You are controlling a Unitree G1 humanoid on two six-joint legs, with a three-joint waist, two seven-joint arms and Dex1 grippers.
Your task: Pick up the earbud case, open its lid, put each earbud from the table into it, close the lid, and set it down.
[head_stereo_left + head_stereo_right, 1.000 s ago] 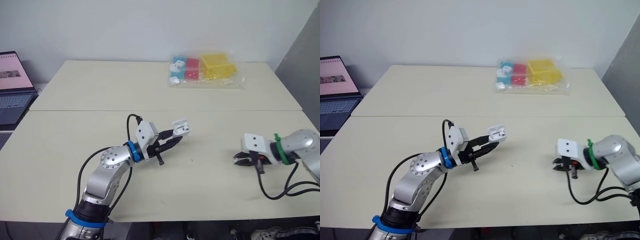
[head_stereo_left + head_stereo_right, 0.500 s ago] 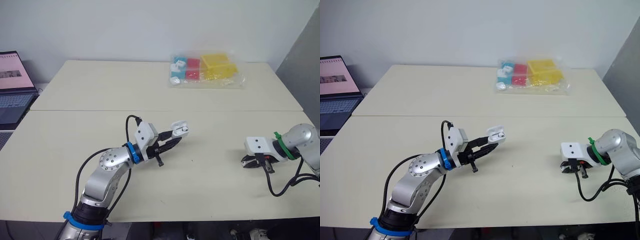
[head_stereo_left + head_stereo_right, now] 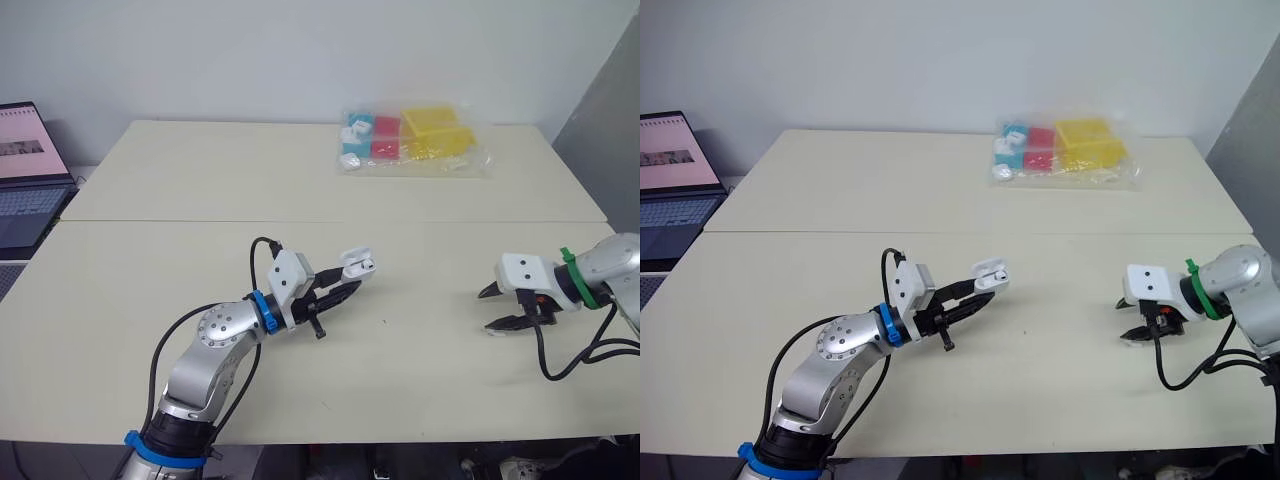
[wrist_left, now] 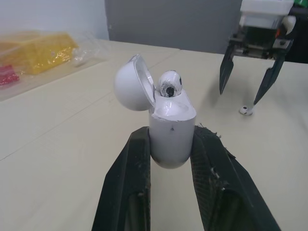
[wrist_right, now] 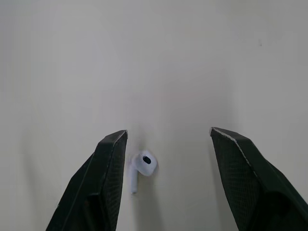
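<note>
Open earbud case [image 4: 171, 130] — one earbud [image 4: 169, 85] seated — between left fingers [image 4: 127, 187].

Head pair overlooks table [image 3: 200, 180]; wrists share earbud [image 5: 143, 163]

Plain white wall [image 3: 250, 50]. 2 beige tables [image 3: 200, 180] butted edge to edge. Open laptop [image 3: 25, 170] far left. Grey panel [image 3: 610, 120] at right.

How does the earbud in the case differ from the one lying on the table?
The cased earbud stands upright with its stem hidden in the open earbud case, clamped by the left gripper; the loose earbud lies flat on the table, stem showing. The cased earbud is stowed; the loose earbud sits ungripped between the fingers of the open right gripper. Both are white.
</note>
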